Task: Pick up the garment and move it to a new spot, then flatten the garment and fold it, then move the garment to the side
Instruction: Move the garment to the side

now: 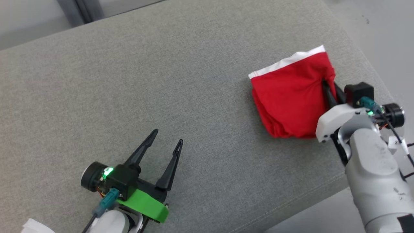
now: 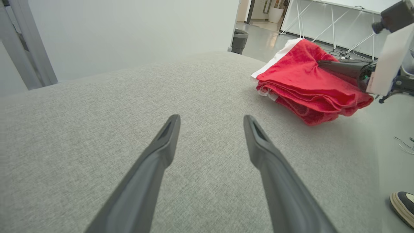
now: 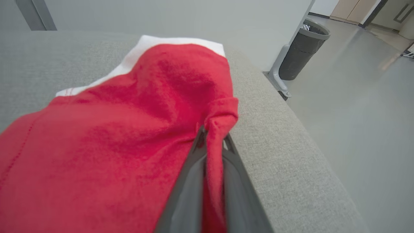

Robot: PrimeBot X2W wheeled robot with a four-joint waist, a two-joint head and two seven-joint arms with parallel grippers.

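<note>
The garment point(image 1: 291, 97) was a bright red piece with a white band point(image 1: 288, 61) along one edge. It lay folded into a rough square on the grey cloth-covered tabletop point(image 1: 181, 81). From low down at the left fingers point(image 2: 155, 161) I could see it was several layers thick, with the red edges stacked and slightly wavy on the near side and a bit of white peeking out at one corner. Its top was not flat. The cloth rose and puckered into creases that ran toward the right fingers point(image 1: 328, 95).

Those right fingers were clamped on the garment, closed tight on a pinch of red cloth at its side edge. Looking along them, a rolled hem point(image 3: 223, 113) stood up just past the tips, with a strip of red squeezed between the two dark blades point(image 3: 190, 181). The rest of the garment spread away ahead and to the left of them, and the white band sat at the far end. Bare tabletop ran along their right side to its edge, with the floor point(image 3: 355, 113) and a dark bin point(image 3: 302, 48) beyond.

The left fingers point(image 1: 144, 147) stood wide apart with nothing between them, low over bare grey cloth. The garment lay well apart from them, ahead and off to their right, close to the tabletop's edge. A shoe point(image 2: 402, 207) showed on the floor past that edge.
</note>
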